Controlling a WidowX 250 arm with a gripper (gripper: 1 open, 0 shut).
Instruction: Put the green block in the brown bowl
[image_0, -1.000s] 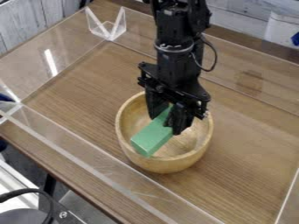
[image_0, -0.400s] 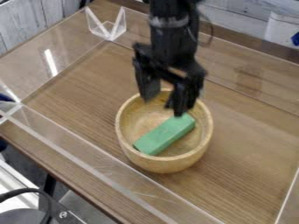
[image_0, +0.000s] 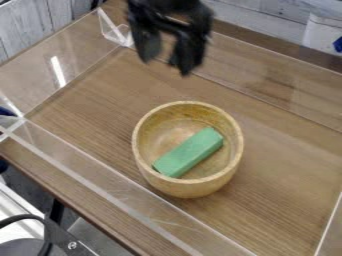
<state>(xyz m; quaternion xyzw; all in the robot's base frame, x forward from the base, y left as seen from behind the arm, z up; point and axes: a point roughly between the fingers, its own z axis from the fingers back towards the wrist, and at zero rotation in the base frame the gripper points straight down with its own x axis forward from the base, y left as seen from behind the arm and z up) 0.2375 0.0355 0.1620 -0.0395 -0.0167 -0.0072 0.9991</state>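
The green block (image_0: 187, 153) lies flat inside the brown bowl (image_0: 144, 134), slanting from lower left to upper right on the bowl's floor. The bowl stands on the wooden table, a little right of centre. My gripper (image_0: 171, 55) hangs high above the table at the upper middle of the view, up and to the left of the bowl. It is blurred by motion, its two black fingers (image_0: 187, 58) stand apart, and nothing is between them.
Clear acrylic walls (image_0: 54, 70) ring the wooden tabletop (image_0: 80, 110). A small clear stand (image_0: 123, 30) sits at the back left. The table's front edge runs along the lower left, with dark frame parts below it.
The gripper let go of the green block, which now rests flat in the bowl. The arm then rose and moved back and left, away from the bowl.
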